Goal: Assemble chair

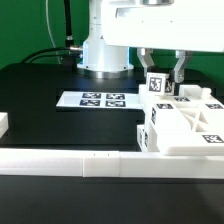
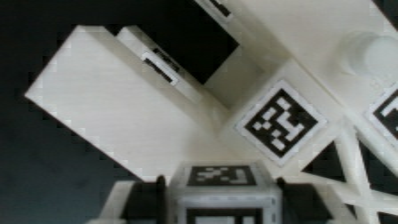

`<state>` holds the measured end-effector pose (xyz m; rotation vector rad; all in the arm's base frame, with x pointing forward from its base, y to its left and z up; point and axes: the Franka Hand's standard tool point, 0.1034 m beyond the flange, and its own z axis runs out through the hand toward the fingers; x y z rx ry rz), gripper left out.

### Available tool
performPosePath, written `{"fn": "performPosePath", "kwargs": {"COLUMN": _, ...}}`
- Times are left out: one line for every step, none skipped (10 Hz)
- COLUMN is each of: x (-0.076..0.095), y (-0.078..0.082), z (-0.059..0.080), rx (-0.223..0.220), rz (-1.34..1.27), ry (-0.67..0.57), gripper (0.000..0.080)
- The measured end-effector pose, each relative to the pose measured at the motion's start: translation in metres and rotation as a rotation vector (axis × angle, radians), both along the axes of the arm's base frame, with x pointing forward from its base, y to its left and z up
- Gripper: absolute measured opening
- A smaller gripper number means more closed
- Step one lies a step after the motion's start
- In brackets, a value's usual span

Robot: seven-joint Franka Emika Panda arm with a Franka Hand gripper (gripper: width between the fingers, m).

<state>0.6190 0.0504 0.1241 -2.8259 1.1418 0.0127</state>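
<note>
The chair [image 1: 188, 128] is a white blocky body of joined panels with black-and-white tags, standing at the exterior view's right against the border rail. My gripper [image 1: 162, 78] hangs over its far left top corner, shut on a short white square post [image 1: 157, 85] with a tag, held just above or on the chair's top. In the wrist view the post's tagged end [image 2: 222, 177] sits between my gripper's [image 2: 237, 196] dark fingers [image 2: 185, 198]. Beyond it are a slotted chair panel [image 2: 121, 100] and a tagged chair part [image 2: 281, 122]. Whether the post touches the chair is not clear.
The marker board [image 1: 98, 100] lies flat on the black table in front of the robot base [image 1: 105, 45]. A long low white border rail [image 1: 80, 163] runs along the front. A small white piece [image 1: 3, 125] sits at the exterior view's left edge.
</note>
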Motion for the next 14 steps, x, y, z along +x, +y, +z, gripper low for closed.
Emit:
{"fn": "performPosePath", "kwargs": {"x": -0.0002, "y": -0.0004, "z": -0.0001, "rx": -0.008, "rz": 0.044, "ry": -0.003, "gripper": 0.0514}}
{"fn": "performPosePath", "kwargs": {"x": -0.0005, "y": -0.0005, "z": -0.0002, "rx": -0.023, "rz": 0.094, "ry": -0.004, "gripper": 0.0514}}
{"fn": "performPosePath", "kwargs": {"x": 0.0004, "y": -0.0005, "z": 0.0010, "rx": -0.036, "rz": 0.177, "ry": -0.009, "gripper": 0.0606}}
{"fn": "performPosePath", "kwargs": {"x": 0.0009, "y": -0.0011, "z": 0.0013, "rx": -0.044, "rz": 0.293, "ry": -0.019, "gripper": 0.0641}}
{"fn": "performPosePath", "kwargs": {"x": 0.0009, "y": -0.0017, "z": 0.0011, "rx": -0.046, "rz": 0.341, "ry": -0.022, "gripper": 0.0641}}
{"fn": "performPosePath", "kwargs": {"x": 0.0009, "y": -0.0020, "z": 0.0011, "rx": -0.048, "rz": 0.391, "ry": -0.025, "gripper": 0.0647}}
{"fn": "performPosePath", "kwargs": {"x": 0.0009, "y": -0.0025, "z": 0.0011, "rx": -0.050, "rz": 0.480, "ry": -0.031, "gripper": 0.0647}}
{"fn": "performPosePath", "kwargs": {"x": 0.0009, "y": -0.0027, "z": 0.0011, "rx": -0.051, "rz": 0.549, "ry": -0.036, "gripper": 0.0649}}
{"fn": "performPosePath", "kwargs": {"x": 0.0009, "y": -0.0031, "z": 0.0014, "rx": -0.053, "rz": 0.639, "ry": -0.041, "gripper": 0.0649}}
{"fn": "performPosePath", "kwargs": {"x": 0.0021, "y": -0.0018, "z": 0.0024, "rx": -0.067, "rz": 0.766, "ry": -0.047, "gripper": 0.0649}}
{"fn": "performPosePath", "kwargs": {"x": 0.0030, "y": 0.0000, "z": 0.0032, "rx": -0.069, "rz": 0.865, "ry": -0.056, "gripper": 0.0649}}
{"fn": "performPosePath", "kwargs": {"x": 0.0040, "y": -0.0015, "z": 0.0038, "rx": -0.069, "rz": 0.953, "ry": -0.064, "gripper": 0.0649}}
{"fn": "performPosePath", "kwargs": {"x": 0.0043, "y": -0.0049, "z": 0.0039, "rx": -0.071, "rz": 0.991, "ry": -0.067, "gripper": 0.0649}}
{"fn": "performPosePath", "kwargs": {"x": 0.0042, "y": -0.0060, "z": 0.0037, "rx": -0.076, "rz": 1.053, "ry": -0.068, "gripper": 0.0649}}
